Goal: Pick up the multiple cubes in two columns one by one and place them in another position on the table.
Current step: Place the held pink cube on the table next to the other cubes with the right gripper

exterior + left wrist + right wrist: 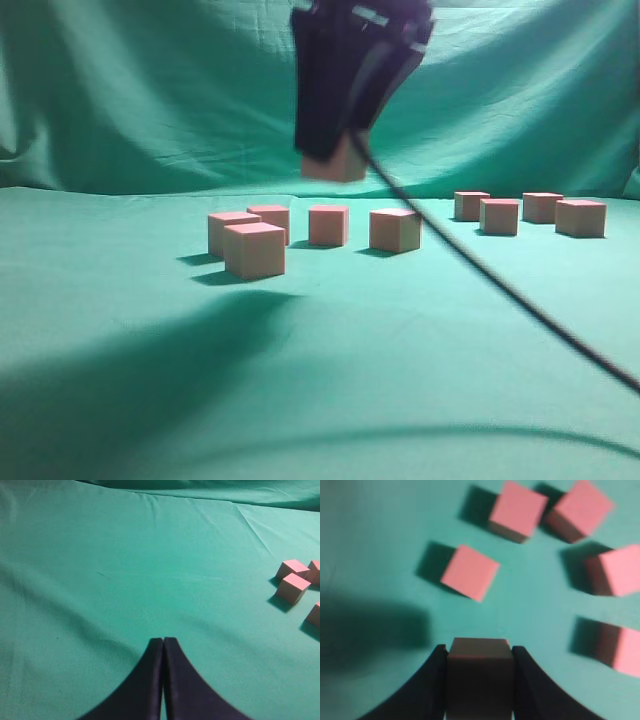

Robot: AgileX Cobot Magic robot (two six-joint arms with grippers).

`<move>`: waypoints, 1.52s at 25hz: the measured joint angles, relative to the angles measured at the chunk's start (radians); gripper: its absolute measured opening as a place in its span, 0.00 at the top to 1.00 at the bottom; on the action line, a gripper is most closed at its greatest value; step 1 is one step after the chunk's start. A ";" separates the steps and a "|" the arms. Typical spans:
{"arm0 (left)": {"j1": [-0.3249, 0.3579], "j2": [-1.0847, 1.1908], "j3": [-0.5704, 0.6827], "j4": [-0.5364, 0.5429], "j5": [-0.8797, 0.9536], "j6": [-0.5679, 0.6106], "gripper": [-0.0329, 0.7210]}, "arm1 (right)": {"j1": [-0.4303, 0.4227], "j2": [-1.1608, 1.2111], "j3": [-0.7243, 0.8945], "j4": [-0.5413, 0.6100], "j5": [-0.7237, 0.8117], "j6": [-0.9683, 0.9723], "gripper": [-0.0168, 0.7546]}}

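Right claw [335, 160]: closed on one cube [337, 163], held well above the table [120, 400].
Left claw [163, 645]: fingers pressed together, empty, over bare cloth.
Near group [310, 232]: five cubes, left of centre.
Far group [530, 212]: four cubes at right, near the backdrop [140, 90].
Open room: broad bare front and left of the table; a cable [500, 285] crosses the right front.

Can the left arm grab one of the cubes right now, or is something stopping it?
Probably yes. The left gripper is shut and holds nothing, and only bare green table lies between it and the nearest cubes off to its side. It would need to open its jaws first.
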 joint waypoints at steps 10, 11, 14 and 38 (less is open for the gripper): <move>0.000 0.000 0.000 0.000 0.000 0.000 0.96 | 0.015 0.111 0.002 0.018 -0.071 -0.046 0.64; 0.000 0.000 0.000 0.000 0.000 0.000 0.96 | 0.015 0.115 0.002 0.022 -0.077 -0.046 0.64; 0.000 0.000 0.000 0.000 0.000 0.000 0.96 | 0.015 0.135 0.002 0.033 -0.084 -0.046 0.64; 0.000 0.000 0.000 0.000 0.000 0.000 0.96 | -0.140 0.006 -0.413 -0.222 0.394 0.346 0.23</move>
